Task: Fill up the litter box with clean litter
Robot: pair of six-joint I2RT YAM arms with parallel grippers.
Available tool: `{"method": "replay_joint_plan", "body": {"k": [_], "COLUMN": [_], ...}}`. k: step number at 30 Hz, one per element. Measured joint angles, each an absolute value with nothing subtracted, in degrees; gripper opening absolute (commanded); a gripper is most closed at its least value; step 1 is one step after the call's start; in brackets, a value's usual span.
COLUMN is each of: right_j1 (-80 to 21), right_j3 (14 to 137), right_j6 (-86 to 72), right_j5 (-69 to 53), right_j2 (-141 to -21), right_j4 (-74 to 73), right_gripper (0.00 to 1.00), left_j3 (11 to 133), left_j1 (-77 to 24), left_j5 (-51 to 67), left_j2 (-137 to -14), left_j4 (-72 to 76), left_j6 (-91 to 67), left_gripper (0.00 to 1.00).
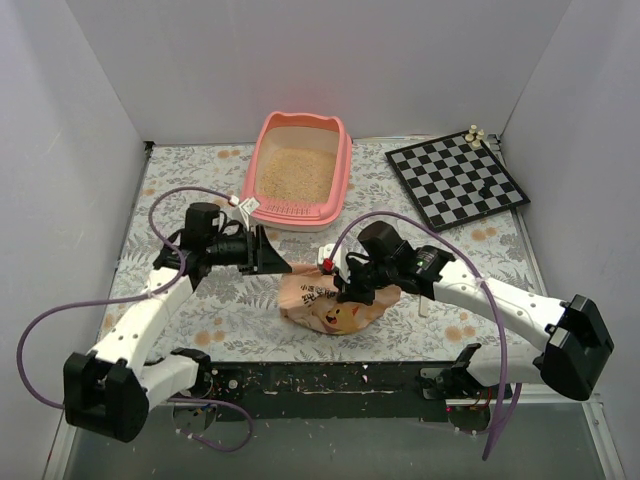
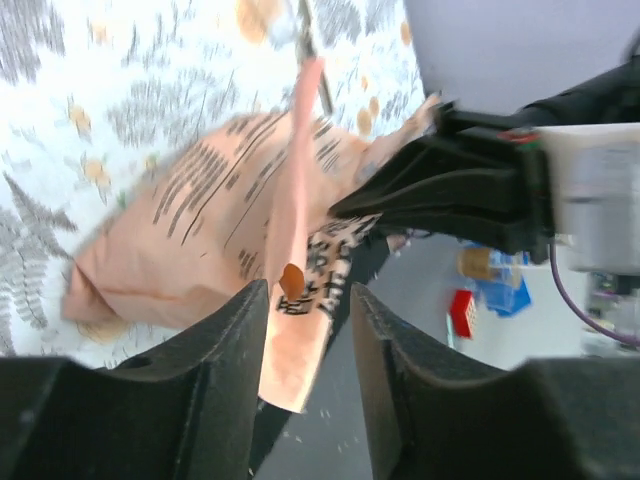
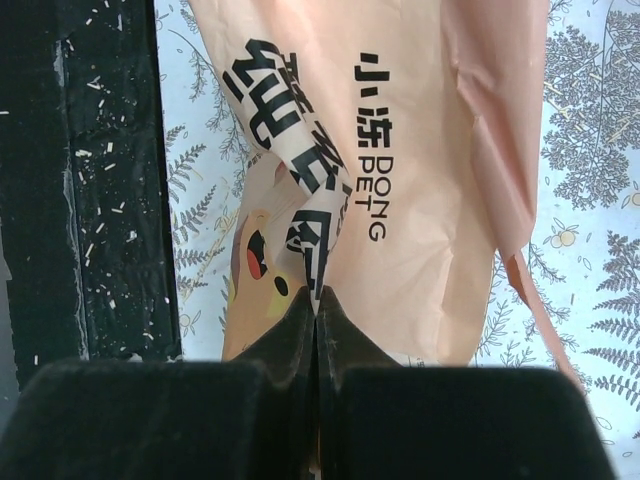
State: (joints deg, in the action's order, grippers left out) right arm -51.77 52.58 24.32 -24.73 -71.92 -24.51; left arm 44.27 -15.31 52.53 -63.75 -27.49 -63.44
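In the top view the right pincer (image 1: 352,287) hides its own tips and the upper middle of the bag (image 1: 330,316), and the pieces (image 1: 474,133) at the 12 o'clock corner of the chessboard (image 1: 457,182) are too small to name. From the right wrist the bag runs off the frame at 12 o'clock, its fold lost between the pressed-together fingers (image 3: 285,345). From the left wrist its print blurs past reading, and the right arm (image 2: 597,200) at 3 o'clock is cut off.

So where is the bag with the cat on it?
Top view: the bag lies mid-table in front of the litter box, pinched by the right gripper.
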Motion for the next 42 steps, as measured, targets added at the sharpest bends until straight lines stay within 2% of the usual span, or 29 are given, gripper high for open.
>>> {"method": "replay_joint_plan", "body": {"k": [5,10,17,35,42], "right_j1": [-51.03,-50.33,-50.15,-49.82,-49.56], "right_j3": [52.58,52.58,51.81,51.75,50.96], "right_j6": [23.42,22.28,20.93,17.89,17.28], "right_j5": [-23.97,-23.29,-22.79,-22.81,-22.81], "right_j2": [-71.59,-70.94,-70.17,-70.24,-70.11], "right_j4": [-24.29,-24.25,-23.92,-23.42,-22.35], "right_gripper": [0.01,0.01,0.01,0.01,0.01], "left_j3": [46.87,41.21,36.42,28.84,28.51], "left_j1": [-15.22,-15.68,-17.63,-17.85,-17.96], "left_j5": [49.41,47.75,42.09,40.95,41.12], "left_j2": [-53.06,-43.09,-37.43,-40.25,-43.35], "left_j4": [-25.21,-26.2,-29.12,-20.75,-15.38], "left_j6": [-66.89,-73.67,-79.75,-85.54,-87.37], "left_gripper": [0.41,0.43,0.45,0.47,0.43]}}
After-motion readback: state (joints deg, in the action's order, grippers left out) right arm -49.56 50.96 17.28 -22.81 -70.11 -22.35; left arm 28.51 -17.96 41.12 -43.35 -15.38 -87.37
